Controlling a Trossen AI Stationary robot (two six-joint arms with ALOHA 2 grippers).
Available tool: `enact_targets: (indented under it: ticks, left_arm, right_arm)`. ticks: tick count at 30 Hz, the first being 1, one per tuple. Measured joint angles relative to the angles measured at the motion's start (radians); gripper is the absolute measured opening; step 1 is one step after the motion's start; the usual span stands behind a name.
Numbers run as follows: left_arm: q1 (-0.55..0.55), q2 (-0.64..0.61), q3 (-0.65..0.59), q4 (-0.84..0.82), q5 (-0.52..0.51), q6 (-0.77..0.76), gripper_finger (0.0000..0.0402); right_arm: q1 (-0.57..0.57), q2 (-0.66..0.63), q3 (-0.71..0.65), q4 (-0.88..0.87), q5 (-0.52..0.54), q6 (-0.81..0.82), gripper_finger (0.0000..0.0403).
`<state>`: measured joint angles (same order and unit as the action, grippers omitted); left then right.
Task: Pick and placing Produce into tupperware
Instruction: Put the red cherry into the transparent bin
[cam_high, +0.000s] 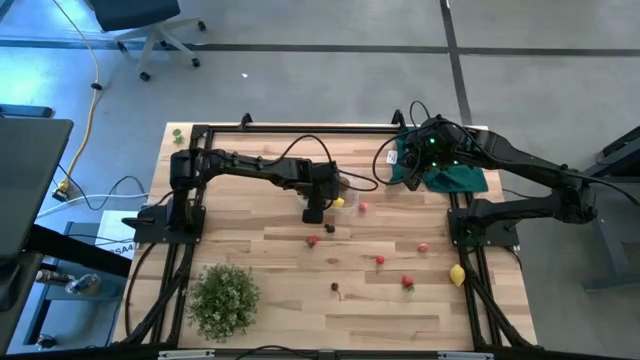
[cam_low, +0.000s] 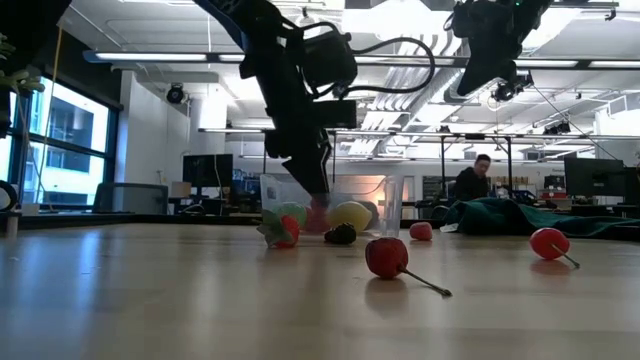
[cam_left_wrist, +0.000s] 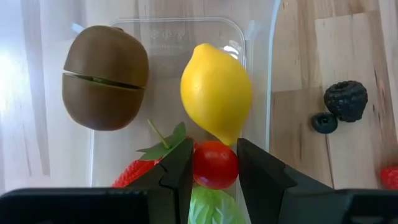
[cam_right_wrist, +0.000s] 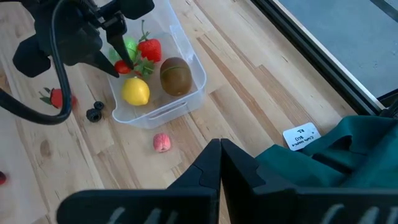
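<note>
our left jaws (cam_left_wrist: 214, 165) are clamped on a small red fruit (cam_left_wrist: 215, 164) over the tupperware (cam_right_wrist: 186, 93), at twelve o'clock on the surface (cam_high: 380, 300). opened too high, it may bounce off the lemon (cam_left_wrist: 216, 91) and out. the right jaws (cam_right_wrist: 219, 163) wait together at two o'clock.

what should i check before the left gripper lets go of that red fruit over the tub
1. Left gripper shut on the red fruit: ok.
2. Fruit above the tub, inside its walls: ok.
3. Free spot beneath: not ok, the lemon, a strawberry and the green ball crowd right under it.
4. Kiwi clear of the fingers: ok.
5. Right gripper out of the way, shut over the green cloth: ok.
6. Height above the tub floor: cannot tell.
</note>
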<state>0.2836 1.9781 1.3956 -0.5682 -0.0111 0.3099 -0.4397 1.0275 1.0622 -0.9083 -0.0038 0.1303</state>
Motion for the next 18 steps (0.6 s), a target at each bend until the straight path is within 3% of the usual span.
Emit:
enact_targets:
  ticks: [13, 18]
  left_arm:
    - [0.000, 0.000, 0.000, 0.000, 0.000, 0.000, 0.0102]
    - [0.000, 0.000, 0.000, -0.001, 0.000, 0.000, 0.0131]
  right_arm:
    - [0.000, 0.000, 0.000, 0.000, 0.000, 0.000, 0.0000]
    - [0.000, 0.000, 0.000, 0.000, 0.000, 0.000, 0.0000]
